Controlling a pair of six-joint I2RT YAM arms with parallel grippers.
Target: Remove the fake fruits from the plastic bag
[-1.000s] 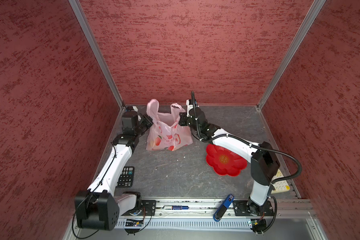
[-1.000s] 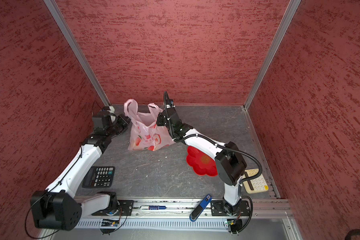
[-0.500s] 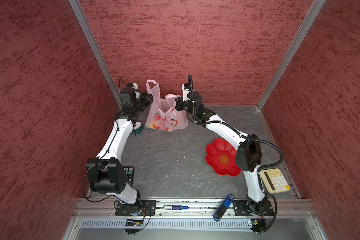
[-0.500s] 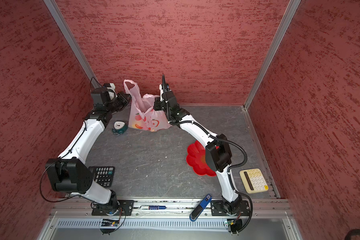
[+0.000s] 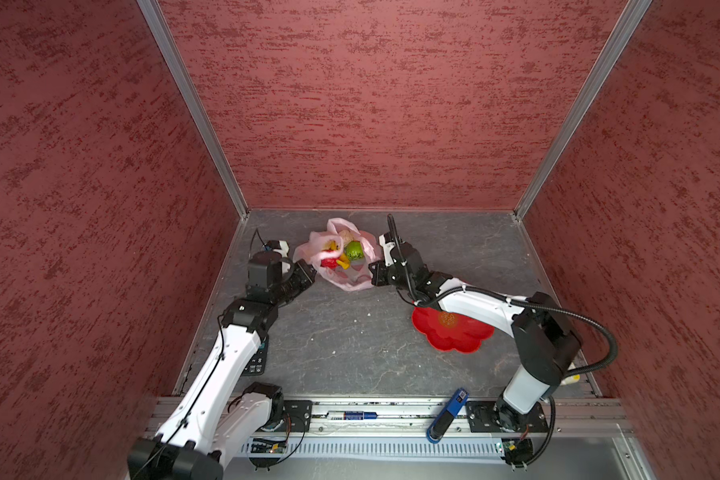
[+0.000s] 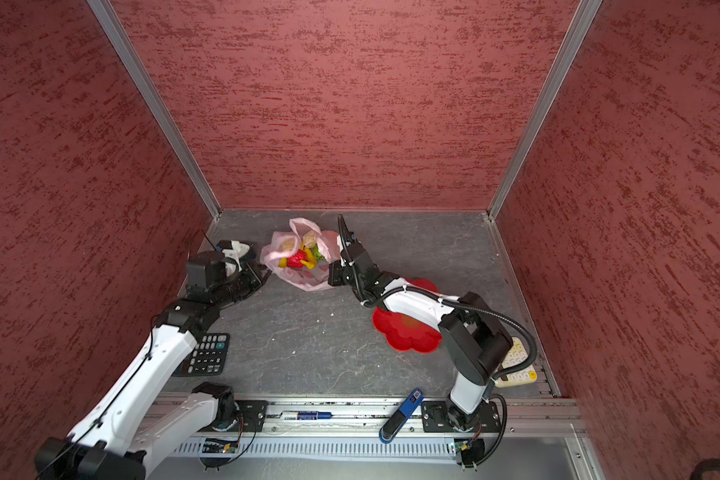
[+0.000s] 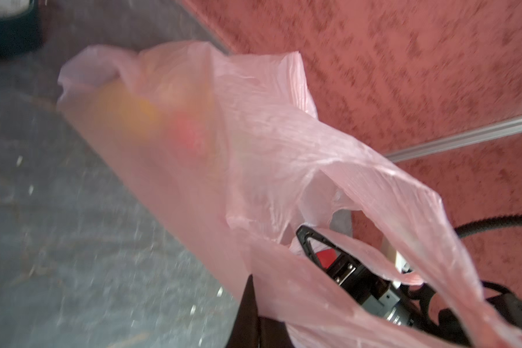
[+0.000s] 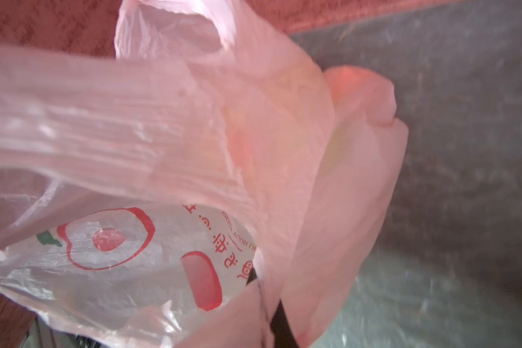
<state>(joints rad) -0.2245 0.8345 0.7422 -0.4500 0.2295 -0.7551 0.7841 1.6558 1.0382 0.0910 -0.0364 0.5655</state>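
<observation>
Between left pincer and right pincer, both clamped on it, lies the plastic bag.

Clear above plastic bag; red plate right

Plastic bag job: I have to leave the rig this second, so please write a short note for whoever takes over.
Grip: left pincer shut on the left edge of the plastic bag; right pincer shut on its right edge.
Bag: at the back of the grey table, mouth spread open between the two pincers.
The fake fruits: all that show sit inside the bag, among them a green bumpy ball and a red strawberry.
Done: bag gripped and opened.
Left: lift out every fruit; none lies on the table yet.
</observation>
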